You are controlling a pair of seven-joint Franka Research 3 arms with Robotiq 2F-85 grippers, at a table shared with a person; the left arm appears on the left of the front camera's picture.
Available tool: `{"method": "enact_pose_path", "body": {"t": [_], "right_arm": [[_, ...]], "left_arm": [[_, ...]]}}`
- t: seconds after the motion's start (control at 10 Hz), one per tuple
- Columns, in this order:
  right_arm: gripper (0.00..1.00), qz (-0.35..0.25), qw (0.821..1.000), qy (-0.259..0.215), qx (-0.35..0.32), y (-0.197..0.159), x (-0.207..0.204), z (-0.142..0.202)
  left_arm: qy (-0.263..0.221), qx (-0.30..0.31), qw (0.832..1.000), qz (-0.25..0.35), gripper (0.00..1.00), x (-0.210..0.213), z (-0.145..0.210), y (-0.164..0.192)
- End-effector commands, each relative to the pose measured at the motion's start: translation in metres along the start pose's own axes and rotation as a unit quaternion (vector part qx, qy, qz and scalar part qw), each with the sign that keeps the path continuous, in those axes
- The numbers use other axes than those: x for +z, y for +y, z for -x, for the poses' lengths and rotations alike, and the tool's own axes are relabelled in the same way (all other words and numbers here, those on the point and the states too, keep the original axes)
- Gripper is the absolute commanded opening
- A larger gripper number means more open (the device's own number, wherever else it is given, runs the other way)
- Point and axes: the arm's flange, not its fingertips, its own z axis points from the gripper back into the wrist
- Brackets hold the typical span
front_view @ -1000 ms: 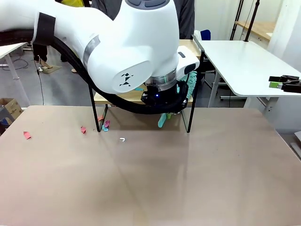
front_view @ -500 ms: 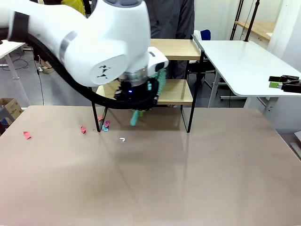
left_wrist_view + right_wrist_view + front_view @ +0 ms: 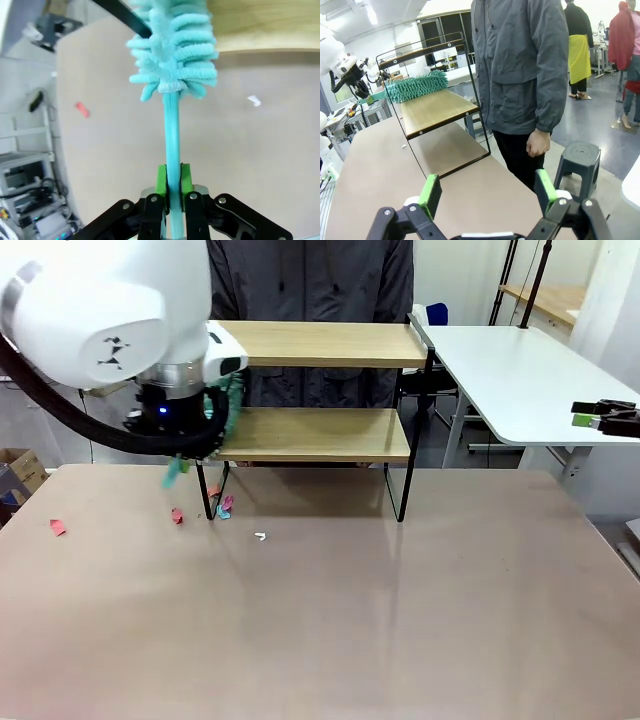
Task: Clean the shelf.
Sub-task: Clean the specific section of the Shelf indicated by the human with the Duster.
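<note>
Left gripper [image 3: 173, 177] pinches teal duster [image 3: 172, 45] by its handle. Duster head is at the left end of the shelf's [image 3: 320, 435] lower board. Right gripper [image 3: 487, 191] spread wide.

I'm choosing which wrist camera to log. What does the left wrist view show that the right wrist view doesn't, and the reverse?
Left wrist view: up close, the left gripper shut on the teal duster by its handle, and a red scrap on the table. Right wrist view: the open right gripper, and a person standing beside the shelf. Both: duster, shelf, table.
</note>
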Motion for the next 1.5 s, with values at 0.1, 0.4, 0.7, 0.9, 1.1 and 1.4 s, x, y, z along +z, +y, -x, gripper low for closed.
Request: {"method": "enact_pose_path", "body": {"t": [0.1,0.4,0.7,0.9,1.1,1.4], "right_arm": [[1.0,0.0,1.0,-0.001,0.003,0.002,-0.002,-0.004],[1.0,0.0,1.0,-0.001,0.003,0.002,-0.002,-0.004],[1.0,0.0,1.0,-0.001,0.003,0.002,-0.002,-0.004],[1.0,0.0,1.0,-0.001,0.003,0.002,-0.002,-0.004],[1.0,0.0,1.0,-0.001,0.003,0.002,-0.002,-0.004],[1.0,0.0,1.0,-0.001,0.003,0.002,-0.002,-0.004]], "left_arm": [[-0.054,-0.009,0.998,-0.043,0.13,0.031,0.012,-0.01],[-0.048,-0.03,0.998,-0.025,0.13,0.035,0.012,-0.019],[-0.085,-0.078,0.986,0.119,0.13,0.062,0.006,0.018],[-0.101,-0.122,0.966,0.206,0.13,0.07,0.007,0.051],[-0.104,-0.189,0.937,0.274,0.13,0.07,0.011,0.072],[-0.097,-0.289,0.895,0.325,0.13,0.079,0.026,0.106]]}}
